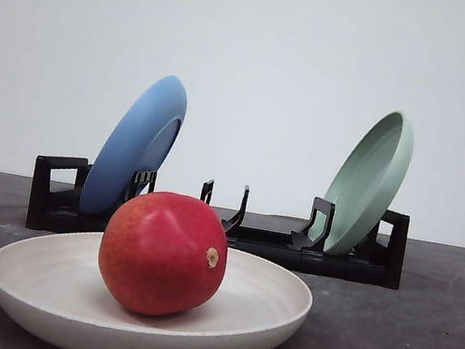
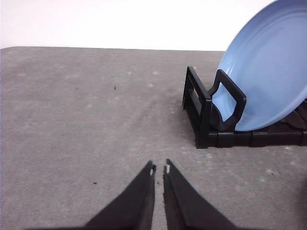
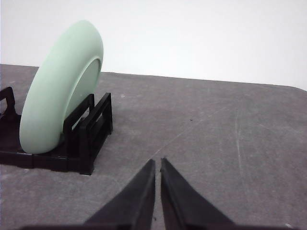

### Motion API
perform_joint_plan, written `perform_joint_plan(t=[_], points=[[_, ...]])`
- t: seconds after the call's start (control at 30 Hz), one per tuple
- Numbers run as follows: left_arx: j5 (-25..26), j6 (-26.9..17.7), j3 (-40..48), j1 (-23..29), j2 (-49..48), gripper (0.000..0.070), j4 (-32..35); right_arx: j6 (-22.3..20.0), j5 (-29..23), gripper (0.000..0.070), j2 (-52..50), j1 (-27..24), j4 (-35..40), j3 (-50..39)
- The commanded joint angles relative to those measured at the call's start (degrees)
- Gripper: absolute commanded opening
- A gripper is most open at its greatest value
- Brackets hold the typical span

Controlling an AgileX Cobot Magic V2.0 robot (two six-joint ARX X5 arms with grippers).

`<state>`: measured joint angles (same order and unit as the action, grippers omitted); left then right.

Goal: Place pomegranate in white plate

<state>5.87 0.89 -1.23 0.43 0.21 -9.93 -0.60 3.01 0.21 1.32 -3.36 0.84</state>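
Grey, mottled tabletop (image 1: 418,346) under a blank white wall, seen near to far. Nearest, in the front view: white plate (image 1: 46,287), shallow and cream, flat on the tabletop, with the pomegranate (image 1: 158,256) resting inside it about at the centre, tan stem nub turned rightward. Behind, well apart from the plate: black dish rack (image 1: 351,262), blue plate (image 1: 135,146) leaning in its left end, pale green plate (image 1: 368,183) leaning in its right end, middle slots bare. Seen from the wrists: left gripper (image 2: 159,168), fingers drawn nearly together with only a slit between the tips, holding nothing, low over bare tabletop beside the rack's blue-plate end; right gripper (image 3: 158,162), fingers likewise pinched almost shut and holding nothing, beside the green-plate end. Fruit apart from both sets of fingers, touched by neither. Judged from this: placement apparently done, fruit settled and steady in the dish. Best handling of the step in hand: keeping both arms clear of the plate rim, no nudging of a round fruit liable to roll, and no brushing of the leaning plates on any retreat.
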Motion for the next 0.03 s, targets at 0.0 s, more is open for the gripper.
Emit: perform_joint_plan(t=[0.0], points=[[-0.09,-0.39,0.55,0.04,-0.04,0.0012,0.74,0.59,-0.04,0.0016,0.00,-0.11,0.79,-0.26]])
